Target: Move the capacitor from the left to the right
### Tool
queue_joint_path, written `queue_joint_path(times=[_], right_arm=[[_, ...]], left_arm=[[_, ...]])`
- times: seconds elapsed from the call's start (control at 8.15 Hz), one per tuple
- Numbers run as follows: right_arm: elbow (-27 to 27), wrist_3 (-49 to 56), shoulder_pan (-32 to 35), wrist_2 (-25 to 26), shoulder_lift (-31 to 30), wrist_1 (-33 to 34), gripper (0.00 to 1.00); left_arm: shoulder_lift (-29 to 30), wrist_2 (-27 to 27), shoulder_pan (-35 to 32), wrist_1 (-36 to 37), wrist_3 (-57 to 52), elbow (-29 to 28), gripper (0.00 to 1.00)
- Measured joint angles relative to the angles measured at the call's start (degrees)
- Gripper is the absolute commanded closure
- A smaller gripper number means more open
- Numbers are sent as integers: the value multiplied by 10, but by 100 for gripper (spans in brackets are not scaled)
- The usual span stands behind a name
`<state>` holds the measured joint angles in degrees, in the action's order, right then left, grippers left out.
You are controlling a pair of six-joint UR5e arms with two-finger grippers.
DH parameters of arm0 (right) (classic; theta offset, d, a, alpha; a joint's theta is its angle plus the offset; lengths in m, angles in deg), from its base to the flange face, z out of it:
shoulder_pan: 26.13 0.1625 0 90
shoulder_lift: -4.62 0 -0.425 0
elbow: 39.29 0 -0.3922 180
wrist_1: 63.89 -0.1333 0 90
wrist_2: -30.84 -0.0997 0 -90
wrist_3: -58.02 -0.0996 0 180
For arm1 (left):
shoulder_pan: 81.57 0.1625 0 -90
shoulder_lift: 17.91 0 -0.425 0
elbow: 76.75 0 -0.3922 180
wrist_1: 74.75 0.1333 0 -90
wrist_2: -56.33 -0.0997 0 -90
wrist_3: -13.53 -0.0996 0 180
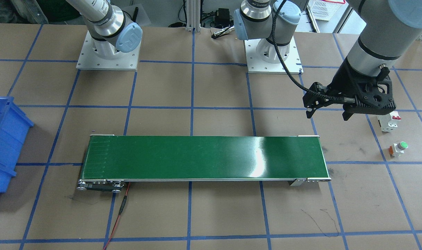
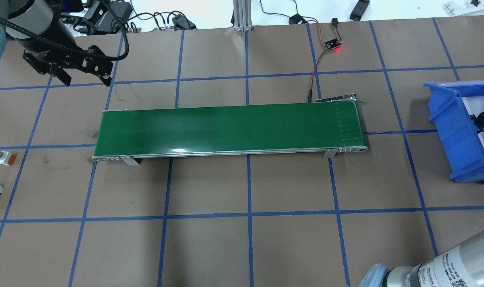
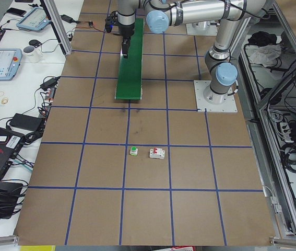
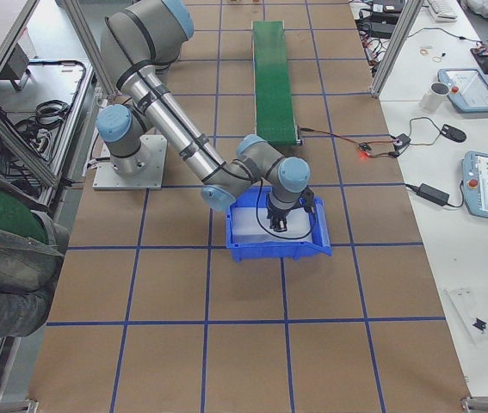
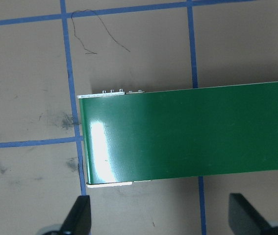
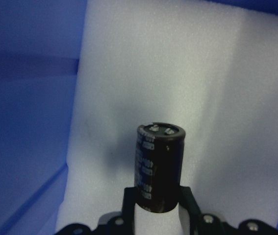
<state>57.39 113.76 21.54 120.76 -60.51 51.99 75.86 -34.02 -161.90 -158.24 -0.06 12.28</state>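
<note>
Capacitor, a glossy black cylinder, sits pinched at its base between the black jaws of the right gripper, inside the blue plastic bin above its matte white foam pad; its long axis lies across the jaws, terminal end tilted up toward the wrist; the left gripper hangs wide apart and empty beside the shiny green conveyor belt.
</note>
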Motion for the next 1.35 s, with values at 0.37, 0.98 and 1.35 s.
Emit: queue_joint_path(times=[0.37,0.98,1.35], right_arm=[[-2,18,0,-14,-9,37,0],[-8,-25,-1,-25,-126,40,0],[-23,-135,18,-15,-216,-61,0]], left_arm=[[0,0,0,0,0,0,0],[0,0,0,0,0,0,0],[0,0,0,0,-1,0,0]])
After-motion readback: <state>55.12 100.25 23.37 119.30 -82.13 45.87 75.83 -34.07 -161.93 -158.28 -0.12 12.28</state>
